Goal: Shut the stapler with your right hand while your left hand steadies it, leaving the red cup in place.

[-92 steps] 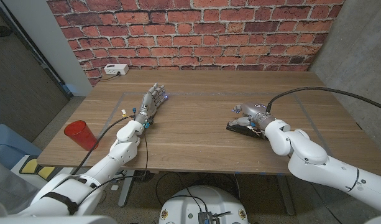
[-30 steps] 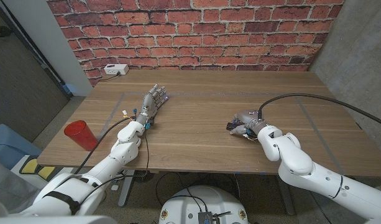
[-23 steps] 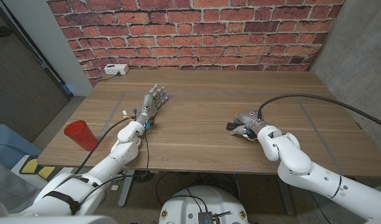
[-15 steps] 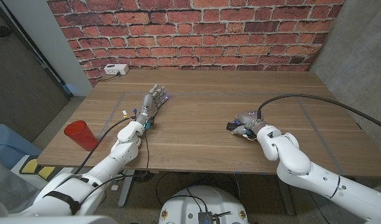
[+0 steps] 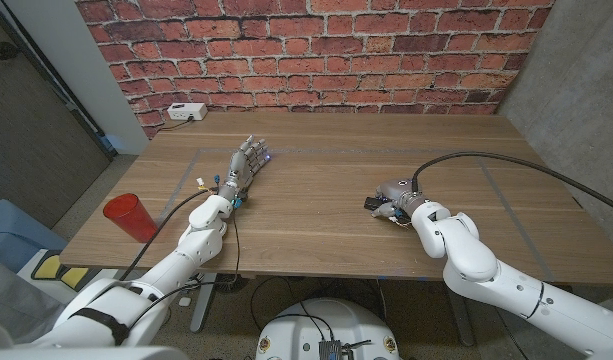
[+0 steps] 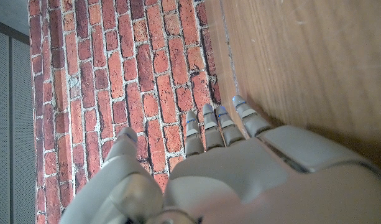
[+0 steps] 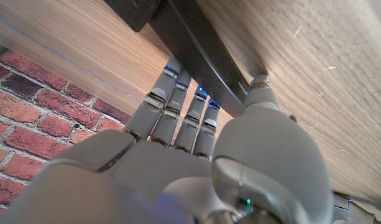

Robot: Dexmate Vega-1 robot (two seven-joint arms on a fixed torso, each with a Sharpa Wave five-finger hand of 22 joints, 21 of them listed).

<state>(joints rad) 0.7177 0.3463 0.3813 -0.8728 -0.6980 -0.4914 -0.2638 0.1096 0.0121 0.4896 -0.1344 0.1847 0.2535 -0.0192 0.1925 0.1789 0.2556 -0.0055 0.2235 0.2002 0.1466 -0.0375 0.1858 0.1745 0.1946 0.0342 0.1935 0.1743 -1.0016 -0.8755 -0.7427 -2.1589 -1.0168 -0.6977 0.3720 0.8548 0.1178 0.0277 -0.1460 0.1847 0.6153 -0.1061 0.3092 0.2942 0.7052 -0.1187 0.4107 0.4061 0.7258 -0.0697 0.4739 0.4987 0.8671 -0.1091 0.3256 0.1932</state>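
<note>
The black stapler (image 5: 372, 204) lies on the wooden table (image 5: 326, 240) right of the middle. Most of it is hidden under my right hand (image 5: 396, 194), and only its left end shows. In the right wrist view that hand's straight fingers (image 7: 178, 93) and thumb tip touch the stapler's (image 7: 196, 53) long black body without wrapping around it. My left hand (image 5: 245, 163) is held above the table well left of the stapler, fingers stretched out together (image 6: 218, 124), holding nothing. The red cup (image 5: 129, 217) stands upright near the table's front left corner, apart from both hands.
A white box (image 5: 187, 111) sits at the back left edge against the brick wall. Thin coloured wires run along my left wrist (image 5: 214, 186). A black cable (image 5: 506, 155) arcs above the table's right side to my right arm.
My right forearm has swung in toward the table's front middle while the hand stays on the stapler and covers more of it. The left hand and cup have not moved.
</note>
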